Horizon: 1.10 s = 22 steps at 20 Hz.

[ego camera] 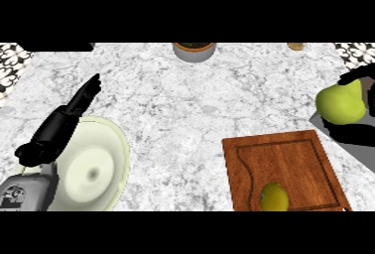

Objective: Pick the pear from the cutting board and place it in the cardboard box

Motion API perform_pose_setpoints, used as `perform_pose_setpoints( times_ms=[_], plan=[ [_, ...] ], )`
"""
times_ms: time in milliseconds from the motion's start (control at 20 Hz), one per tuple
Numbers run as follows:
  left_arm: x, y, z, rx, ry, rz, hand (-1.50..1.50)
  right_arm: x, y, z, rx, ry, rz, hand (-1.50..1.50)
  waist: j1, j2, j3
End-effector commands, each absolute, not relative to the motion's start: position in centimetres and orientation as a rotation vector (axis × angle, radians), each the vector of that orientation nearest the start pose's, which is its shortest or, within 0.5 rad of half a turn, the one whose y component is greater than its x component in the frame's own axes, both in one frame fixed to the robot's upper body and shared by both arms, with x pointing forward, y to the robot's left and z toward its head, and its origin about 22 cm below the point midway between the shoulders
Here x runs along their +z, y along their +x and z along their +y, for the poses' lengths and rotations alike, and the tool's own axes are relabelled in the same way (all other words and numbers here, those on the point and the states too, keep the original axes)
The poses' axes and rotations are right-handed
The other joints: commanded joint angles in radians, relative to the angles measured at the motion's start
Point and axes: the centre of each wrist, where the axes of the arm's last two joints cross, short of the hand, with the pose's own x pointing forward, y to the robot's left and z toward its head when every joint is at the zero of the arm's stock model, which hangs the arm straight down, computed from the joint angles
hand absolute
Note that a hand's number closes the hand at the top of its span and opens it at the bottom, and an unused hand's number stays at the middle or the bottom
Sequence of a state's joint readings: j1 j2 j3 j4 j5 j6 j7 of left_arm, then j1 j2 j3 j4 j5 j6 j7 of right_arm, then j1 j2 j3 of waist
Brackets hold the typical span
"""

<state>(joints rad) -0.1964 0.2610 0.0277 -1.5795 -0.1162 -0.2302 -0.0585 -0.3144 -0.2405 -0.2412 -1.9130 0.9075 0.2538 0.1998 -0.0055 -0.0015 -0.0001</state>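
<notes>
The green pear point(340, 103) is at the right edge of the head view, up off the counter and beyond the far right corner of the wooden cutting board point(282, 158). My right hand point(356, 132) is shut on it, with black fingers showing above and below the fruit. My left hand point(45, 144) stays open at the left, fingers straight and pointing toward the back, over a pale green plate point(99, 171). Only a grey edge of the cardboard box shows in this view, below the pear.
A small yellow-green fruit point(274, 197) lies on the board's near edge. A grey pot point(194, 50) stands at the counter's back edge, with a small brown object point(296, 46) to its right. Bare marble lies between the plate and the board.
</notes>
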Motion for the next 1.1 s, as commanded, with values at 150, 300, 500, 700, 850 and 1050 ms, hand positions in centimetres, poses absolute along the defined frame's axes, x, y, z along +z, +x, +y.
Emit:
perform_pose_setpoints(
  times_ms=[150, 300, 500, 700, 850, 1050],
  plan=[
    [6.1, 29.2, 25.5, -0.537, 0.102, -1.757, 0.00, 19.8, 30.3, -34.7, 0.563, -1.251, -1.512, 1.50, 0.010, 0.004, 0.000],
    [5.8, 29.5, 25.9, -0.538, 0.082, -1.757, 0.00, 20.7, 30.6, -38.1, 0.680, -1.254, -1.390, 1.50, 0.009, 0.005, 0.000],
    [6.9, 28.8, 26.0, -0.533, 0.100, -1.755, 0.00, 17.7, 30.5, -42.5, 0.780, -1.125, -1.194, 1.50, 0.017, 0.005, 0.001],
    [6.5, 28.8, 28.2, -0.533, 0.098, -1.755, 0.00, 17.4, 30.6, -46.1, 0.847, -1.038, -1.104, 1.50, 0.018, 0.005, 0.000],
    [6.7, 30.3, 25.4, -0.538, 0.076, -1.764, 0.00, 17.4, 31.8, -47.7, 0.920, -0.983, -1.039, 1.50, 0.022, 0.009, 0.001],
    [6.4, 28.9, 27.5, -0.539, 0.087, -1.759, 0.00, 15.6, 31.7, -49.4, 0.962, -0.933, -0.888, 1.50, 0.027, 0.006, 0.001]
  ],
)
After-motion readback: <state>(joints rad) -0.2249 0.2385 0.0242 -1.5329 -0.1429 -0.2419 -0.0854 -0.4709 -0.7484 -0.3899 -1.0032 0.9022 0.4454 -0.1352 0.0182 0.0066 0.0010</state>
